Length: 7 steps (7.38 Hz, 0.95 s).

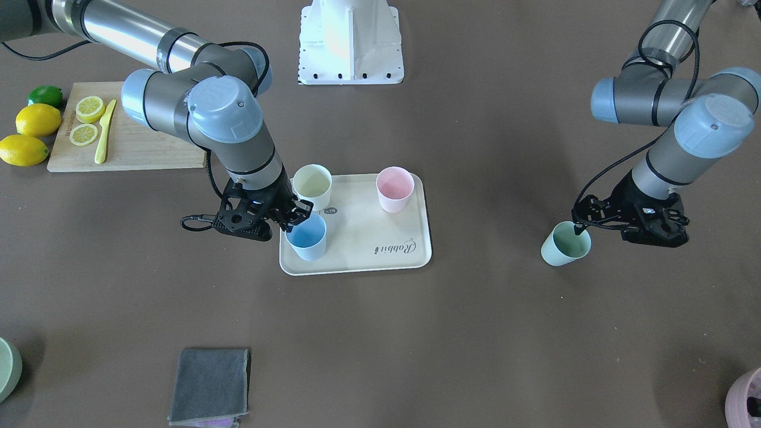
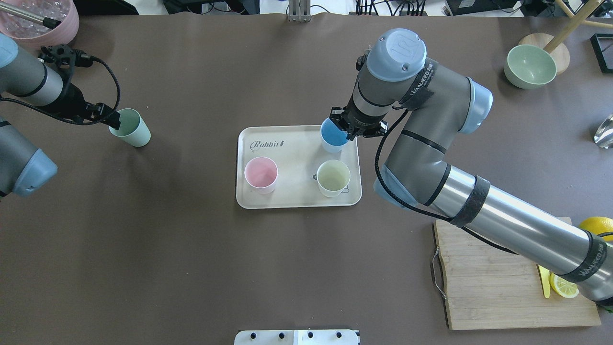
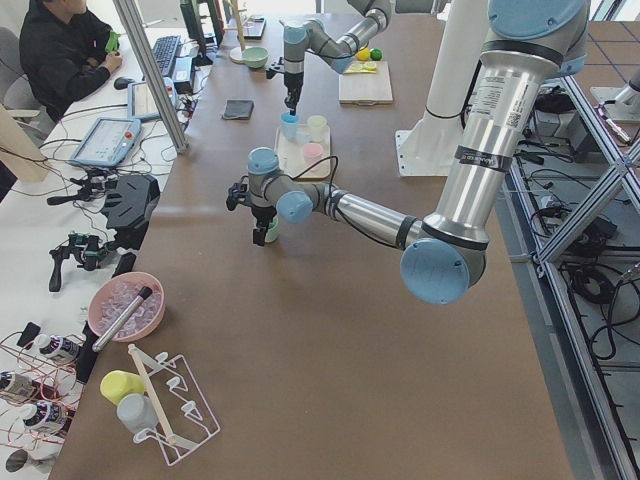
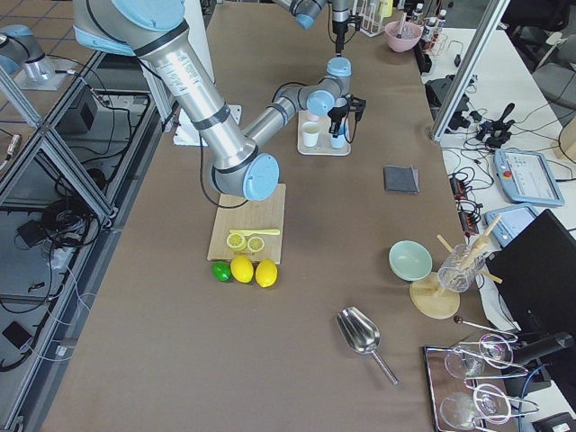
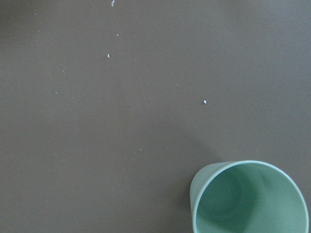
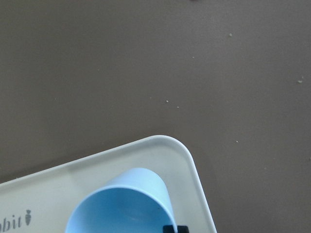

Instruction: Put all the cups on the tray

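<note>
The cream tray point(image 1: 380, 238) with "Rabbit" lettering lies mid-table. The pale yellow cup point(image 1: 312, 186) and the pink cup point(image 1: 395, 188) stand upright on it. My right gripper point(image 1: 295, 217) is shut on the rim of the light blue cup point(image 1: 307, 238), which is at the tray's corner point(image 6: 184, 160) and looks slightly tilted in the right wrist view point(image 6: 121, 204). The mint green cup point(image 1: 565, 244) is on the bare table, well off the tray. My left gripper point(image 1: 576, 229) is above its rim and looks open. No finger shows in the left wrist view beside the cup point(image 5: 250, 199).
A wooden cutting board point(image 1: 137, 148) with lemon slices and a yellow knife lies by my right arm, with lemons point(image 1: 24, 148) beside it. A grey cloth point(image 1: 211, 385) lies at the table's far side. A pale-green bowl point(image 2: 530, 66) and a pink pot point(image 2: 38, 19) sit in the far corners.
</note>
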Tool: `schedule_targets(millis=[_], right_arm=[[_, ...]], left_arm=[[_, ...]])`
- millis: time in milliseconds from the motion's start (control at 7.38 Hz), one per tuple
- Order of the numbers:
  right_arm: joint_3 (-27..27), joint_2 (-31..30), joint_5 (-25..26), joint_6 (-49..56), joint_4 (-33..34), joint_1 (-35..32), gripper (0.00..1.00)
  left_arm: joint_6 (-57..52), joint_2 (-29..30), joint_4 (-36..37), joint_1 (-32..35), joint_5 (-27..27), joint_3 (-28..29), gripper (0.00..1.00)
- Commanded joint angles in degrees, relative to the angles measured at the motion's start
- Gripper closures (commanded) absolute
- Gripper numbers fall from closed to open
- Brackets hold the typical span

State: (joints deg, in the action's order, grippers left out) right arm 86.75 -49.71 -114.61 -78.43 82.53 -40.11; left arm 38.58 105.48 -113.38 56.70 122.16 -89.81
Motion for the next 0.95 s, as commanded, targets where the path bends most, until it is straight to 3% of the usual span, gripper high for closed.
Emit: schedule_targets(millis=[0, 542, 678, 813], right_arm=[[0.0, -0.2, 0.0, 0.0, 0.0, -0.1, 1.00], [-0.4, -0.6, -0.1, 0.0, -0.2, 0.0, 1.00], [-0.4, -0.4, -0.1, -0.1, -0.1, 0.0, 0.34], [-0.4, -0.3, 0.0, -0.1, -0.1, 0.0, 0.00]], left_arm=[[3.0, 0.9, -0.9, -0.3, 0.1, 0.9, 0.02], [5.6, 2.2, -0.9, -1.4, 0.0, 1.4, 0.03], [5.6, 2.3, -0.9, -1.4, 0.0, 1.4, 0.04], [7.0, 2.3, -0.9, -1.4, -0.1, 1.5, 0.12]])
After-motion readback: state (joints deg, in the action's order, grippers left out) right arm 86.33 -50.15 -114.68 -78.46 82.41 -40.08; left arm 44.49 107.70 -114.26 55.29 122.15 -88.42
